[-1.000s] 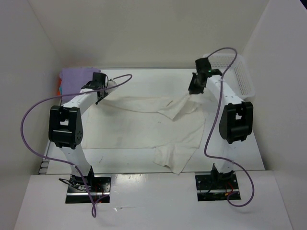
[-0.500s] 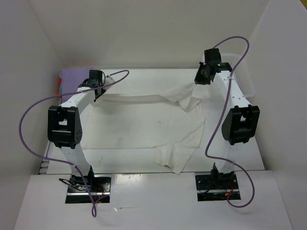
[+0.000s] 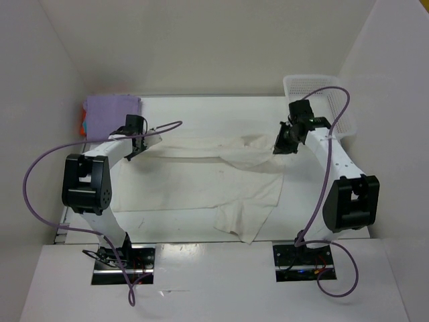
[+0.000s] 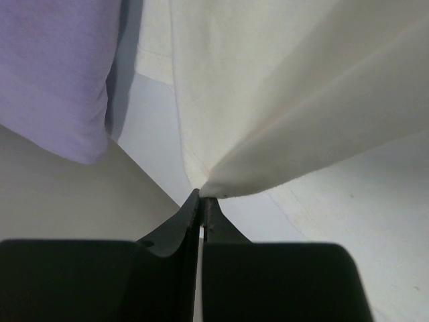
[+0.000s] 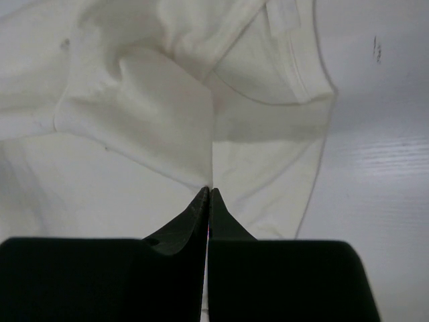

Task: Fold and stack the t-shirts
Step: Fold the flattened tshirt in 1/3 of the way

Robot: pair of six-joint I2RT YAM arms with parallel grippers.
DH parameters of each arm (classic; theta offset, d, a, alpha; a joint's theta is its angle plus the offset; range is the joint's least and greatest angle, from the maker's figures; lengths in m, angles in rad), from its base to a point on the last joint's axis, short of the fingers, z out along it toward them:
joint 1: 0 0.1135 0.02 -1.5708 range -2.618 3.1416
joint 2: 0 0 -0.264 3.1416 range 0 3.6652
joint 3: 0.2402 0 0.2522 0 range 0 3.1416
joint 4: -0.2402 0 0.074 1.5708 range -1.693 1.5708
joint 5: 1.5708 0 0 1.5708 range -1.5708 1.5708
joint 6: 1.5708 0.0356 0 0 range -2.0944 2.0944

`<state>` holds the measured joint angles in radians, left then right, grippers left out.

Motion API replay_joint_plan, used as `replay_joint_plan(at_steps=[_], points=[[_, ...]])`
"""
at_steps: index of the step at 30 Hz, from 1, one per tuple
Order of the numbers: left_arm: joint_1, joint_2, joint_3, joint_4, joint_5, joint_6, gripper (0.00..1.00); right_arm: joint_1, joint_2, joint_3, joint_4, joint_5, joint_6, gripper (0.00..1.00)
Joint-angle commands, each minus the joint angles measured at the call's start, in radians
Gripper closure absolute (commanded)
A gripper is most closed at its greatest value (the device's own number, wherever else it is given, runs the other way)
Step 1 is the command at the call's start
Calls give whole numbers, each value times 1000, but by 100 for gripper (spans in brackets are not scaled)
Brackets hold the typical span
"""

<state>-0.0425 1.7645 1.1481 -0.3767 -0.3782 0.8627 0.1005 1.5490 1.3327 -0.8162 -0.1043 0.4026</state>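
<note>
An off-white t-shirt [image 3: 201, 178] lies spread across the middle of the table, its far edge lifted and stretched between my two grippers. My left gripper [image 3: 139, 143] is shut on the shirt's left far corner [image 4: 221, 181]; the cloth fans out from the pinched tips [image 4: 203, 198]. My right gripper [image 3: 282, 143] is shut on the right far part of the same shirt [image 5: 174, 121], the tips [image 5: 210, 191] meeting on a fold. A folded lavender t-shirt [image 3: 110, 113] lies at the back left, also showing in the left wrist view [image 4: 53, 74], on top of an orange one [image 3: 82, 124].
A white mesh basket [image 3: 322, 100] stands at the back right against the wall. White walls close the table [image 3: 201, 111] in on the left, back and right. Purple cables [image 3: 47, 161] loop from both arms.
Both grippers have pulled the shirt's far edge back toward the near side and lowered it. The right arm moved down a little, still beside the basket; the cloth still lies in folds.
</note>
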Motion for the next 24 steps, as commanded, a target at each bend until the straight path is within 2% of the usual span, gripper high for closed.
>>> replay_joint_plan(at_steps=[1, 7, 13, 14, 16, 18, 21, 24], points=[[6, -19, -10, 7, -36, 27, 100, 2, -52, -81, -12, -55, 8, 100], [-26, -10, -34, -2, -45, 45, 100, 2, -43, -158, 21, -118, 8, 100], [-37, -69, -86, -88, -45, 58, 100, 2, -33, -158, 22, -118, 18, 100], [-37, -69, -87, -106, -24, 68, 98, 2, -33, -158, 22, -118, 9, 100], [-37, -69, -102, -169, 8, 58, 75, 2, -23, -168, 22, -129, 8, 100], [-37, -79, -102, -211, 61, 41, 44, 2, -14, -168, 22, -129, 8, 100], [19, -105, -32, -220, 91, -11, 39, 2, -13, -178, 22, -129, 8, 100], [108, -91, 97, -214, 116, -92, 39, 2, -13, -188, 22, -129, 8, 100]])
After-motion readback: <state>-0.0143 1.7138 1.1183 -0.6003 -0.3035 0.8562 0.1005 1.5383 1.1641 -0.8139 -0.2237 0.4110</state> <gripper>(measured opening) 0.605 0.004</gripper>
